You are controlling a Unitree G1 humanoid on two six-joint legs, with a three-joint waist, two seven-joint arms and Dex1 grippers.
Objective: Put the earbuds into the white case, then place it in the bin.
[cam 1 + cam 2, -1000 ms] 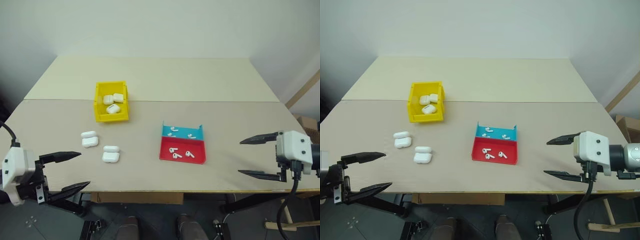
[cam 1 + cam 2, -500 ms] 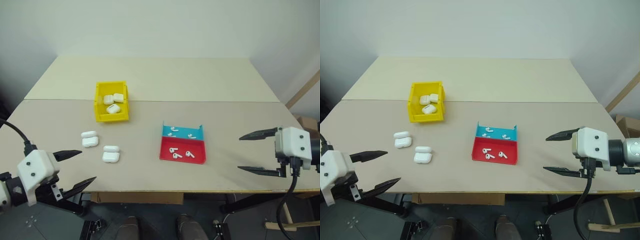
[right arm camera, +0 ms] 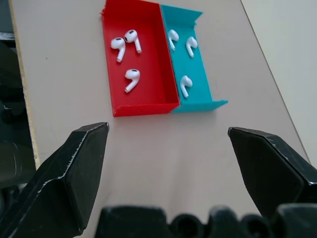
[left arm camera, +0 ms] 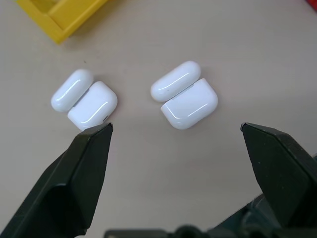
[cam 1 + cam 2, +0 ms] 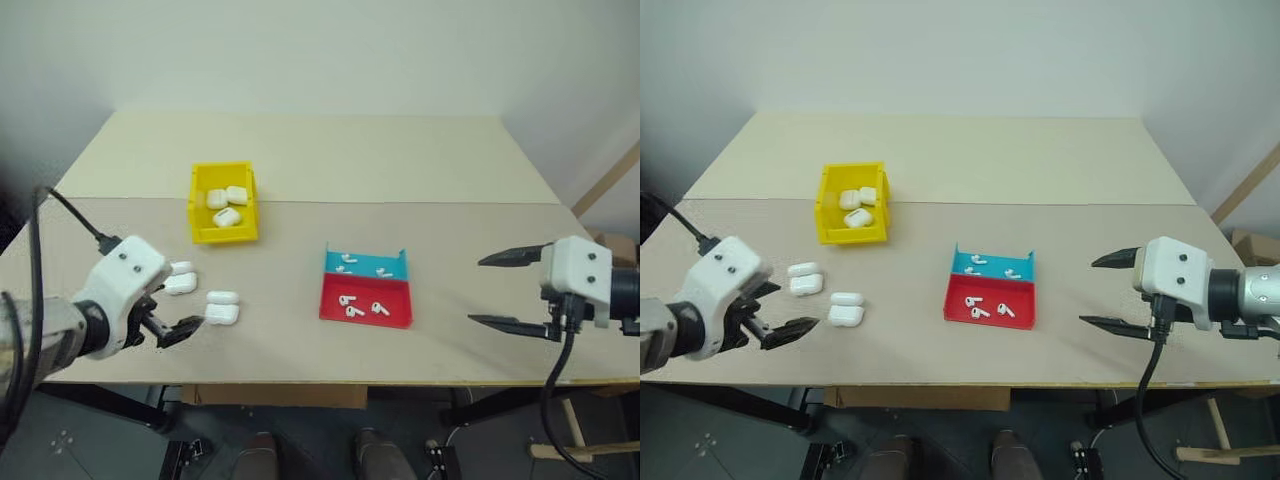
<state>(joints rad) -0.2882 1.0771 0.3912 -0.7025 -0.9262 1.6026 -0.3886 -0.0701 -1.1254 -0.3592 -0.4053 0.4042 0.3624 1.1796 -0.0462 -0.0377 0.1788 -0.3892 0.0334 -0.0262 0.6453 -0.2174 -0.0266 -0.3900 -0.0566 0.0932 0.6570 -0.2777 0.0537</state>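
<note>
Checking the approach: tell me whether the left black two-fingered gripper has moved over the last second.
Yes. The left gripper has swung in over the beige table, toward the two open white cases near the yellow bin, jaws open.

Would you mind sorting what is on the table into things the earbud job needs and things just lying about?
Needed:
- earbuds in the red tray and blue tray
- open white cases
- yellow bin

Lying about:
- closed cases already binned
</note>
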